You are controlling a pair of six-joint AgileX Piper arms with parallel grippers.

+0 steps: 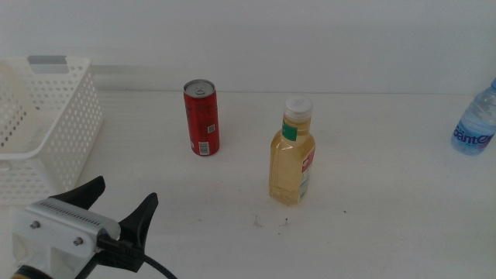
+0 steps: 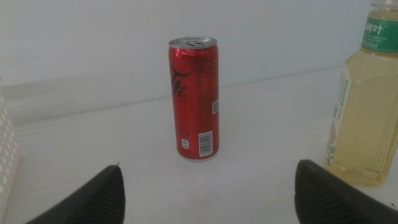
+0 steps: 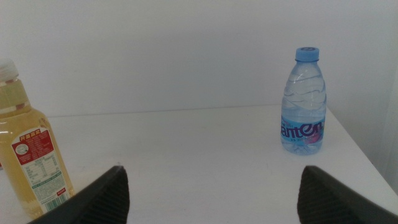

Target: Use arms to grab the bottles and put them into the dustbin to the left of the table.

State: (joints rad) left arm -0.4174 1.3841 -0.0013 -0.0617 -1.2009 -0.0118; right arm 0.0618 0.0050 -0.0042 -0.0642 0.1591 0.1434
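Note:
A slim red can [image 1: 201,118] with a silver top stands upright at the table's middle left. A yellow-liquid bottle [image 1: 292,155] with a white cap stands to its right and nearer. A clear blue-labelled water bottle [image 1: 474,124] stands at the far right edge. My left gripper [image 1: 120,203] is open and empty at the bottom left, short of the can. In the left wrist view the can [image 2: 194,99] stands centred ahead of the open left gripper [image 2: 209,171]. My right gripper [image 3: 212,171] is open and empty, out of the middle view, facing the water bottle [image 3: 303,102].
The white perforated dustbin [image 1: 46,116] stands at the left edge of the white table [image 1: 372,232]; its wall shows in the left wrist view [image 2: 5,155]. The yellow bottle also shows in both wrist views [image 2: 364,99] [image 3: 31,162]. Tiny dark specks lie in front of the yellow bottle.

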